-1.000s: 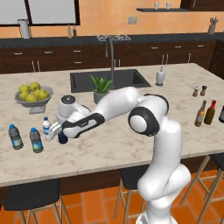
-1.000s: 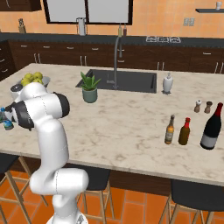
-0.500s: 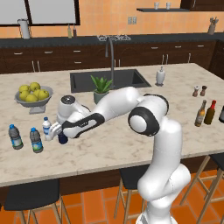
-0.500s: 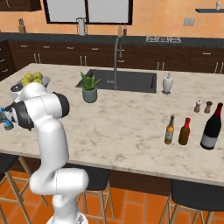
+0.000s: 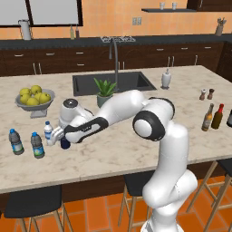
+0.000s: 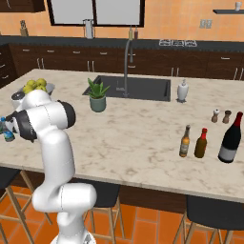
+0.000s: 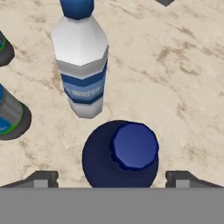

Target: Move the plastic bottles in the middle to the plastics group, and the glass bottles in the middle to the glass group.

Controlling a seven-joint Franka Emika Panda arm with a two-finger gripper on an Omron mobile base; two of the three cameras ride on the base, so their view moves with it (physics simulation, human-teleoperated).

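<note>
Hand [image 7: 112,177] hangs straight above the dark navy bottle [image 7: 120,154], its two fingertips [image 7: 40,178] spread wide on either side of the bottle with clear gaps between, so nothing is gripped; in the left base view the hand [image 5: 58,136] sits low at the left part of the tabletop [image 5: 136,149], with the navy bottle [image 5: 65,143] standing upright just beneath it. Starting from the tabletop's left edge, two clear bottles with blue caps and labels [image 5: 16,141] [image 5: 37,145] stand near each other, then the white-bodied water bottle [image 5: 48,132] stands just beside the navy one; the hand view shows that white bottle [image 7: 81,65] upright and close behind the navy bottle without touching it. Behind these, toward the far left corner, a grey bowl of yellow fruit [image 5: 34,99] rests. Further along the far side are the sink [image 5: 113,82] with its tall faucet [image 5: 114,54], a small potted plant [image 5: 105,92] at the sink's near left edge, and a white soap dispenser [image 5: 166,79]. At the right end stand small salt and pepper shakers [image 5: 206,94], and nearer the front edge the amber bottle [image 6: 184,141], the red-necked bottle [image 6: 201,143] just beside it, and a larger dark bottle with a red top [image 6: 231,139].
</note>
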